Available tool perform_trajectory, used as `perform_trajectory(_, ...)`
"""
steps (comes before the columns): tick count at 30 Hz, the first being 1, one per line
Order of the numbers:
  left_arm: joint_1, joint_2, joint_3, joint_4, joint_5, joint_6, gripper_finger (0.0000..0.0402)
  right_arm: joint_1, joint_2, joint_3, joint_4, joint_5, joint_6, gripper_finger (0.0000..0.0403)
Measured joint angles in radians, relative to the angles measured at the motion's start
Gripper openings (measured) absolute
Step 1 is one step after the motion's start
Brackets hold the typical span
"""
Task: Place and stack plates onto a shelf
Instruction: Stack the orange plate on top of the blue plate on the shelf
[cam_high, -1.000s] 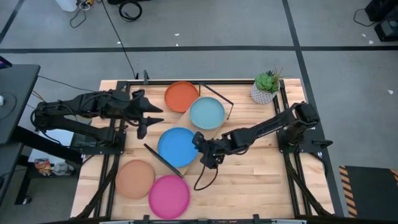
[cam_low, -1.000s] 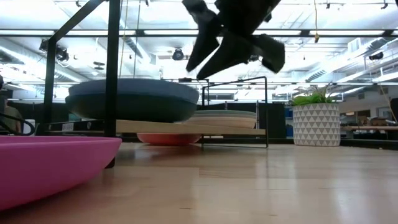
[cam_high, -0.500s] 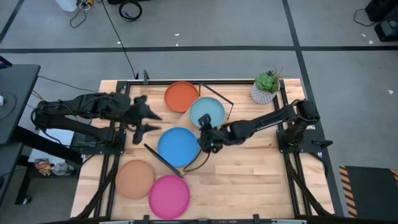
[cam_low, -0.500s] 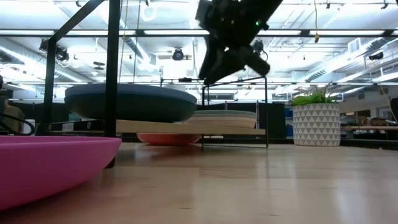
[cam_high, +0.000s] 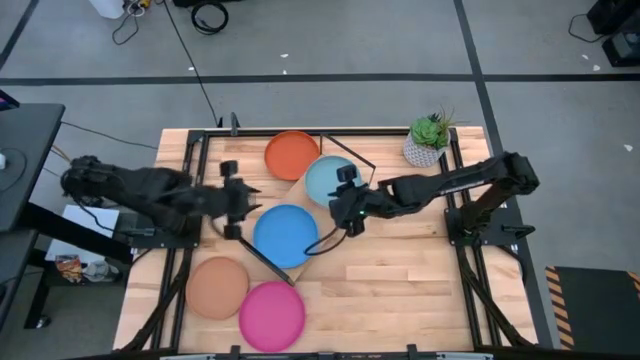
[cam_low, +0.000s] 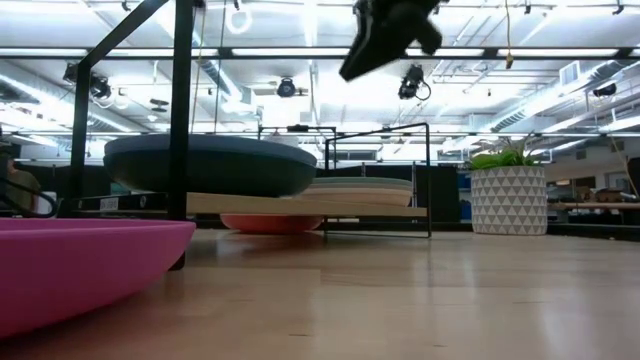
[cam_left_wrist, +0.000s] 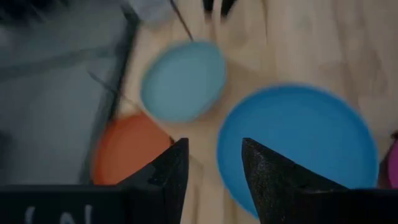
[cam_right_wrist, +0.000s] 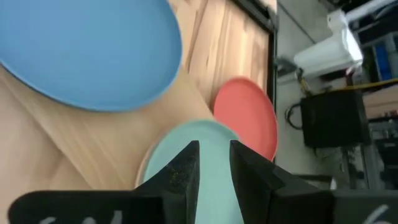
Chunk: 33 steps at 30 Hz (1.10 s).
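Pale plank tabletop (cam_high: 400, 280) fills the middle of the high view, with grey floor around it and a potted plant (cam_high: 428, 140) at its upper right corner. On it lies the shelf (cam_high: 296, 190), running diagonally from upper centre down toward the lower left, with the blue plate (cam_high: 286, 235) and the light teal plate (cam_high: 326, 178) resting on it. The orange plate (cam_high: 291, 154) sits on the table just beyond the shelf's upper edge, while the tan plate (cam_high: 217, 287) and the pink plate (cam_high: 271, 315) lie side by side at lower left.

Right of centre, the right gripper (cam_high: 346, 200) hangs over the light teal plate's lower edge; its fingers (cam_right_wrist: 185, 171) stand a narrow gap apart and hold nothing. At centre left, the left gripper (cam_high: 236, 200) hovers just left of the blue plate, its fingers (cam_left_wrist: 171, 177) parted wider and empty.
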Motion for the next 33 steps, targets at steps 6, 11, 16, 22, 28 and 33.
perform_trajectory(6,0.296,0.105,0.0,0.019,0.207,0.075,0.0135,0.023,-0.033,0.0,0.026,-0.036,0.018,0.0085)
perform_trajectory(11,0.521,0.208,0.0,0.034,0.337,0.182,0.0128,0.051,-0.035,0.0,0.0,-0.039,0.043,0.0085)
perform_trajectory(16,0.656,0.346,0.0,0.036,0.383,0.302,0.0127,0.089,-0.051,0.0,-0.06,0.017,0.08,0.0085)
perform_trajectory(22,0.752,0.511,0.0,0.043,0.385,0.459,0.0127,0.107,-0.097,-0.028,-0.084,0.039,0.107,0.0085)
perform_trajectory(28,0.786,0.614,0.0,0.059,0.395,0.579,0.0127,0.1,-0.143,-0.103,-0.06,0.039,0.127,0.0085)
perform_trajectory(33,0.796,0.664,0.0,0.06,0.393,0.735,0.0127,0.1,-0.184,-0.159,-0.023,0.039,0.14,0.0085)
